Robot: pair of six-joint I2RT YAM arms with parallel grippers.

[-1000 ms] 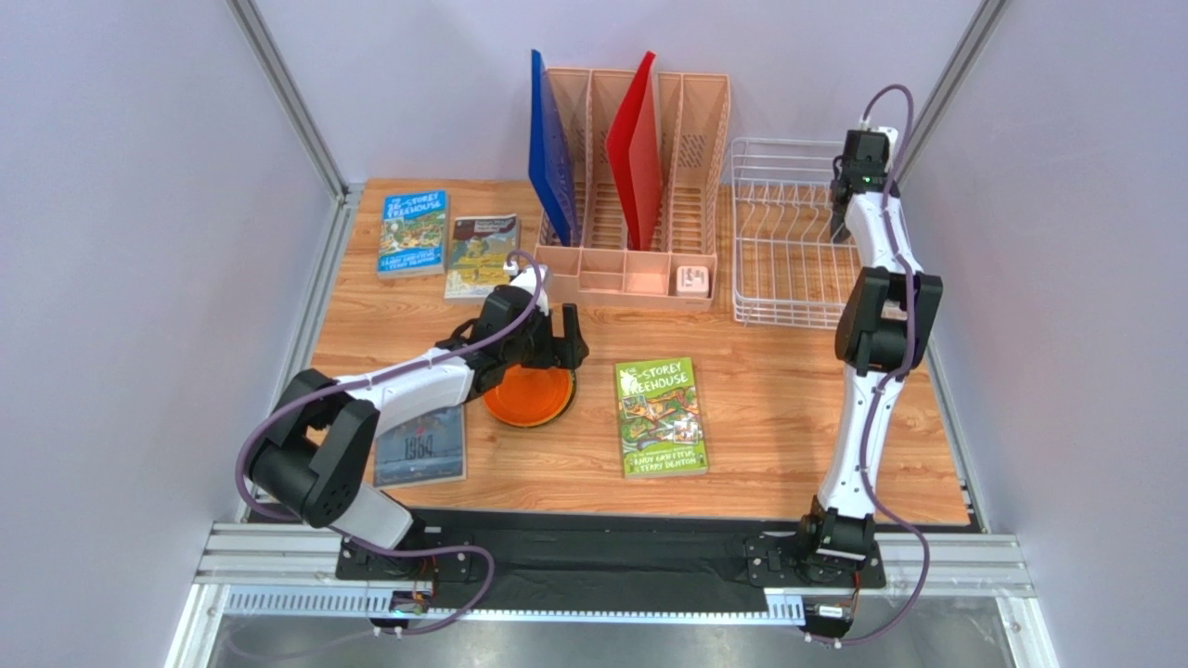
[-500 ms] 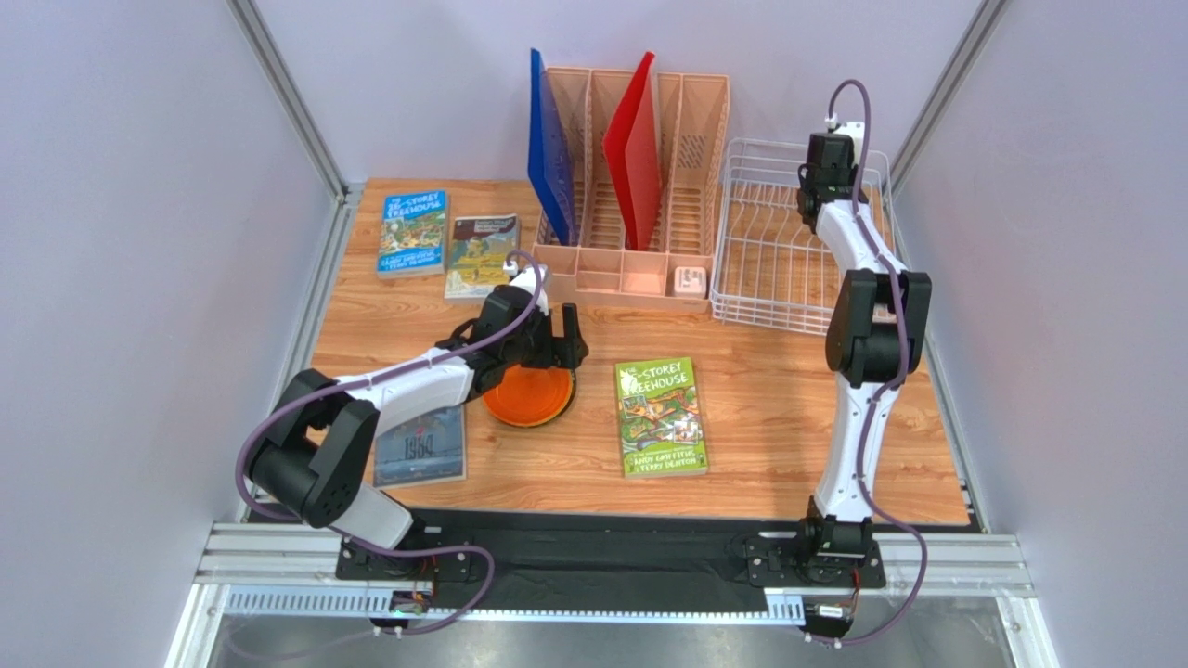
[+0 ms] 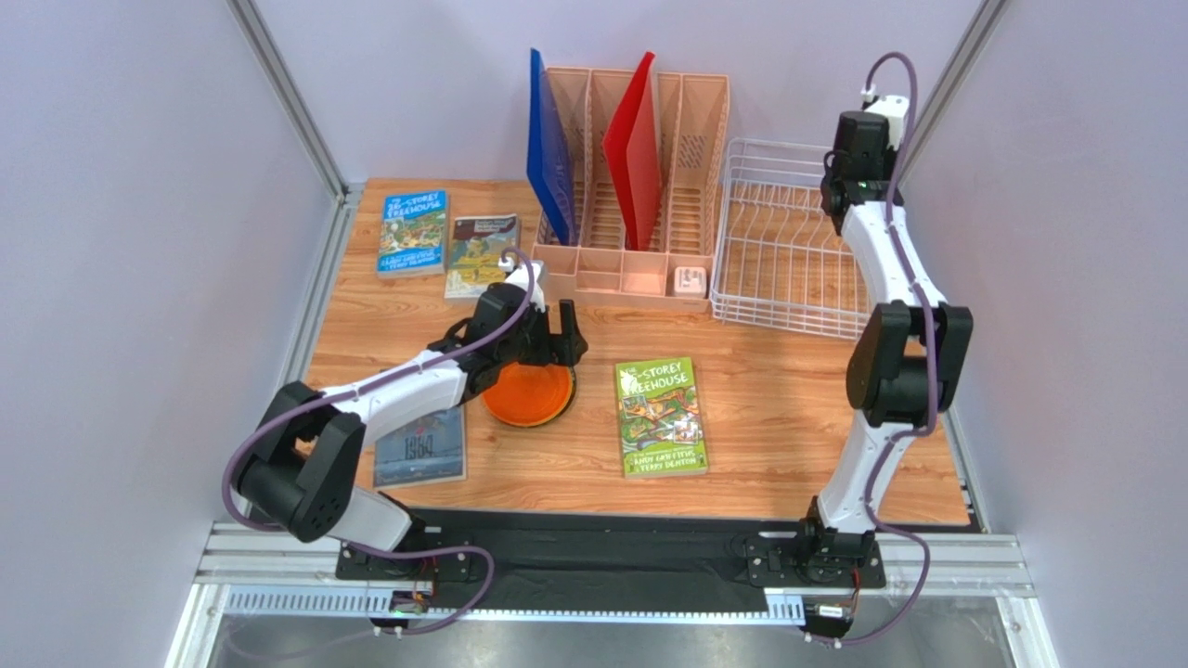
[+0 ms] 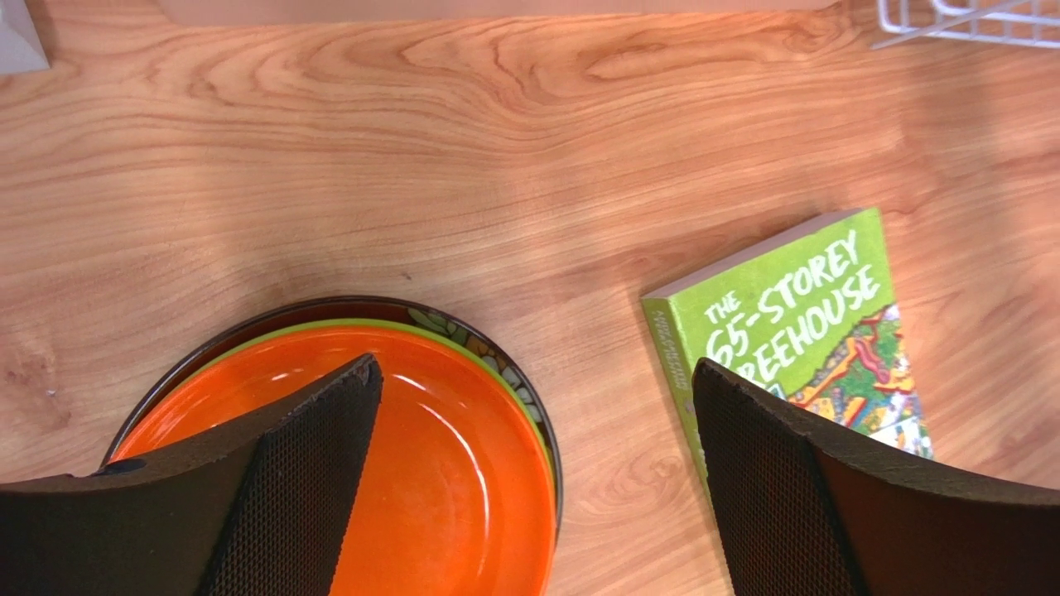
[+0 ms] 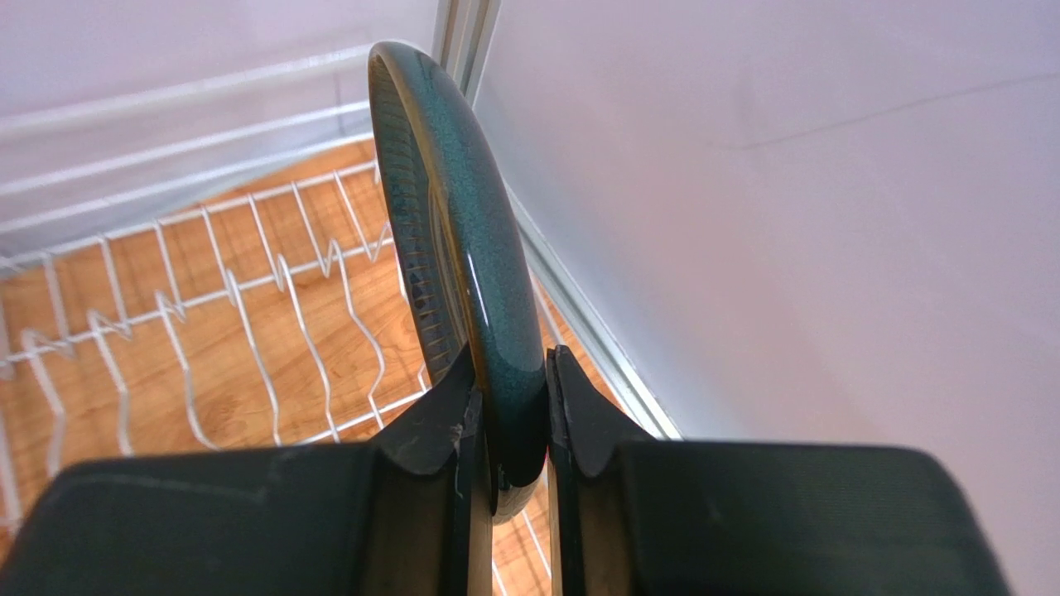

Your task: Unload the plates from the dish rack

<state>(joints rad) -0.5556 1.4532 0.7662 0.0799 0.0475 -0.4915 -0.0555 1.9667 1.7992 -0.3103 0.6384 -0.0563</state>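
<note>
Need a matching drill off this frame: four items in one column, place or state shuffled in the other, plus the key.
1. orange plate
2. teal plate
3. dish rack
4. green book

A. back right of the table, beside the pink organiser
B. clamped on edge in the right gripper
C. top of the plate stack, below the open left gripper
D. flat on the table, right of the plate stack

Pairs: 1-C, 2-B, 3-A, 4-D

A green book (image 3: 661, 416) lies flat before the pink organiser (image 3: 693, 153)
</note>
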